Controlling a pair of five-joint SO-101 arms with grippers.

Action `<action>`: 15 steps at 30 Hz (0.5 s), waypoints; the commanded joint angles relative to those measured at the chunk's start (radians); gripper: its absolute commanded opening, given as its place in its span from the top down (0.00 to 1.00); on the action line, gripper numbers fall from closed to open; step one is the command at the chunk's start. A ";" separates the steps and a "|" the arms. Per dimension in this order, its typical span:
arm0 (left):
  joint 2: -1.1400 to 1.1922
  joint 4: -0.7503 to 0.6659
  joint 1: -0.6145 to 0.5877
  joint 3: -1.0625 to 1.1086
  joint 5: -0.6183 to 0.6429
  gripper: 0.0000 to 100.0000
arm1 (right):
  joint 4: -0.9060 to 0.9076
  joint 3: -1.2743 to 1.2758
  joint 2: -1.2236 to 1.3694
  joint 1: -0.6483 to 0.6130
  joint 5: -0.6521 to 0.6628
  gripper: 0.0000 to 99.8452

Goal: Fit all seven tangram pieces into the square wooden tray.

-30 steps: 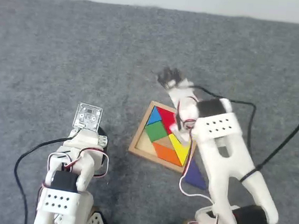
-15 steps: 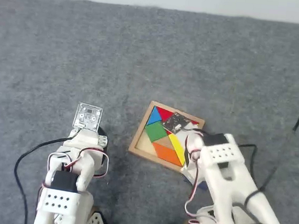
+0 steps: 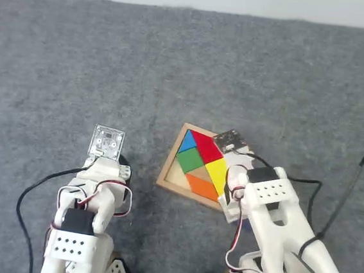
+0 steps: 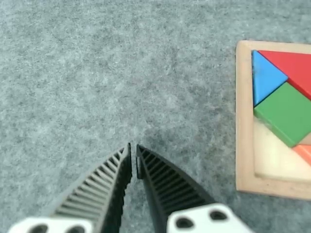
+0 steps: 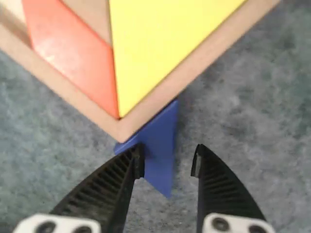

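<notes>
Left tool (image 4: 133, 146) hangs over the grey desk (image 3: 80, 56), its jaws all but together and nothing between them. At its 3 o'clock lies the square wooden tray (image 3: 164, 175), turned slightly. The tray holds a blue triangle (image 3: 187, 140) at 11 o'clock, a red triangle (image 3: 204, 143) at 12, a green square (image 3: 190, 159) at 9, a yellow triangle (image 3: 217, 172) at 3 and an orange parallelogram (image 3: 202, 186) at 6. Right tool (image 5: 167, 160), at the tray's 5 o'clock corner, stands open astride a dark blue piece (image 5: 161, 141) on the desk. One finger touches the piece's edge and the other is apart. The piece seems tucked under that corner, though it may only abut it.
</notes>
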 commanded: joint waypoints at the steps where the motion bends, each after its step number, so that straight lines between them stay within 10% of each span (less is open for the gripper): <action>1: -0.012 0.002 -0.005 -0.008 0.005 0.99 | -0.013 -0.025 -0.007 -0.062 0.002 0.82; 15: -0.012 0.002 -0.005 -0.008 0.005 0.99 | -0.047 0.037 0.005 -0.150 -0.002 0.82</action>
